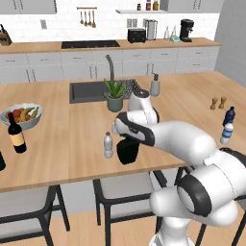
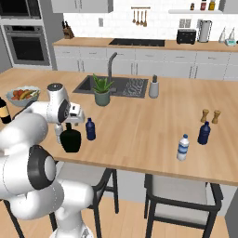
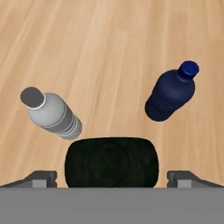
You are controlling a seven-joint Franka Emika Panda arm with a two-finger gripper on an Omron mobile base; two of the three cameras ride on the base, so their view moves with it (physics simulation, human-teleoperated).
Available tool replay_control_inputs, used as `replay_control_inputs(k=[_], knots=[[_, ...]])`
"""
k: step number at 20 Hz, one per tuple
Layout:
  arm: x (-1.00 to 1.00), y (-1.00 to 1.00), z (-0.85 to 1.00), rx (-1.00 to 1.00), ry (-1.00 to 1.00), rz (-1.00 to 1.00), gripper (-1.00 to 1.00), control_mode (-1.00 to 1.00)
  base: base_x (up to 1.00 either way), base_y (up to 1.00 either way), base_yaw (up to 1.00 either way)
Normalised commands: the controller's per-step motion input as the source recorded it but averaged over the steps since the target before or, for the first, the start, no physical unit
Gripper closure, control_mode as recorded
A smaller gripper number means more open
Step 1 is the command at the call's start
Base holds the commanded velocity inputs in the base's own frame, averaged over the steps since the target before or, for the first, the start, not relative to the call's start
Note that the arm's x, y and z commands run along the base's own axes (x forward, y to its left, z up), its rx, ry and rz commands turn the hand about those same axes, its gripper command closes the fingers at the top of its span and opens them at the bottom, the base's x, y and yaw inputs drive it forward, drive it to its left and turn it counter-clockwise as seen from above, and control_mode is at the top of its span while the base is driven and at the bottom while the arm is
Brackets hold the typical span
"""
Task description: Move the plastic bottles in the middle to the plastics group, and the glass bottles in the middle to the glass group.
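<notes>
In the hand view the black flask-shaped glass bottle (image 3: 111,162) stands straight below my open gripper (image 3: 112,177), one fingertip on each side of it and apart from it. The clear greyish plastic bottle (image 3: 50,113) with a dark grey cap is at its left, the dark navy one (image 3: 171,94) at its right. From the base the gripper (image 1: 127,140) (image 2: 70,126) hovers just over the flask (image 1: 127,151) (image 2: 70,141), beside the clear bottle (image 1: 108,145) and the navy bottle (image 2: 90,129). The plastics group (image 2: 183,147) (image 1: 226,133) stands far right. The wine bottle (image 1: 17,134) of the glass group stands far left.
A fruit bowl (image 1: 21,115) sits behind the wine bottle. A potted plant (image 1: 115,96), the sink (image 1: 86,91) and a soap dispenser (image 1: 154,85) lie further back. Two pepper shakers (image 2: 210,115) and another navy bottle (image 2: 203,133) stand near the plastics group. Stools stand under the counter's near edge.
</notes>
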Motion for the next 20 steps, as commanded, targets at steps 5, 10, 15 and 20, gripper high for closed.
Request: replay_control_inputs(k=[5, 10, 15, 20], knots=[[0.05, 0.11, -0.15, 0.0, 0.0, 0.0, -1.0, -1.0, 0.0, 0.0, 0.0], [0.0, 0.05, -0.14, 0.0, 0.0, 0.0, -1.0, -1.0, 0.0, 0.0, 0.0], [0.0, 0.0, -0.07, 0.0, 0.0, 0.0, -1.0, -1.0, 0.0, 0.0, 0.0], [0.05, 0.0, 0.0, 0.0, 0.0, 0.0, -1.0, -1.0, 0.0, 0.0, 0.0]])
